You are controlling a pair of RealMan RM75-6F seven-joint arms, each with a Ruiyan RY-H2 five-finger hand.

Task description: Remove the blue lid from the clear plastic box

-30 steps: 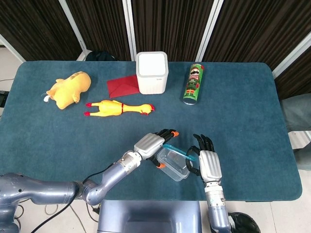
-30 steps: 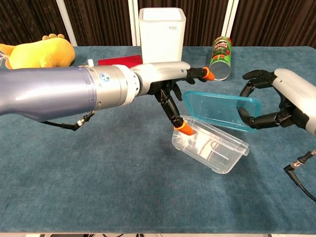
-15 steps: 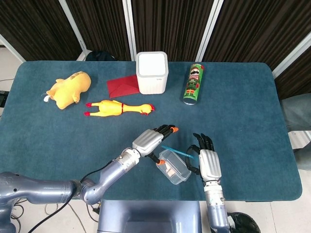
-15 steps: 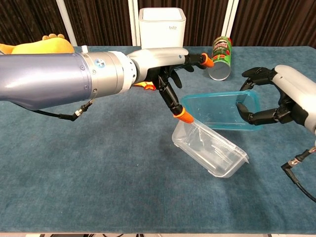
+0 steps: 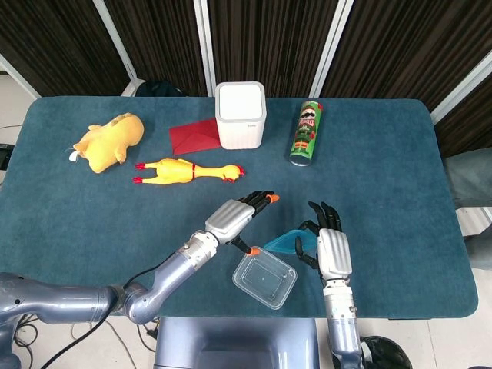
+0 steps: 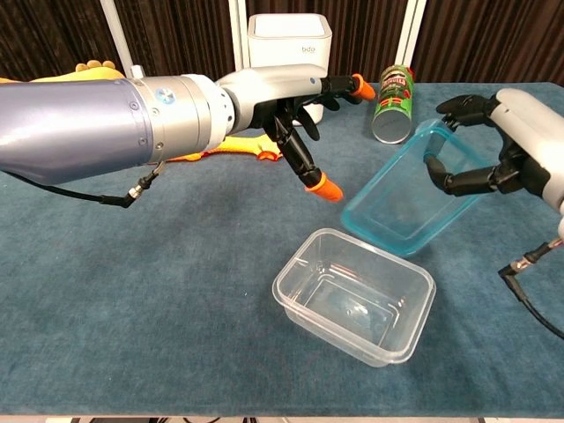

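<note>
Near the front edge of the blue-clothed table (image 5: pixel 92 223), the clear rectangular plastic box (image 6: pixel 355 294) sits upright and uncovered. Above its right side, the right hand (image 6: pixel 493 154) grips the tilted translucent blue lid (image 6: pixel 407 189). Beside it, the left hand (image 6: pixel 295 110) hovers, fingers spread, holding nothing.

Setting: robot test lab, staged tabletop. The table (image 5: pixel 69 223) is covered edge to edge in dark teal felt-like cloth and stands against dark pleated curtain panels (image 5: pixel 154 38) divided by white posts (image 5: pixel 201 42), forming an enclosed backdrop. Props are an unrelated mix: yellow plush toy (image 5: pixel 108 141), rubber chicken (image 5: pixel 187 171), red cloth (image 5: pixel 194 136), white square bin (image 5: pixel 241 114), green crisps can (image 5: pixel 307 132). Loose cabling (image 6: pixel 533 295) hangs at the table edge in the chest view. No household furnishings show; pale floor (image 5: pixel 11 104) is visible at the margins.
</note>
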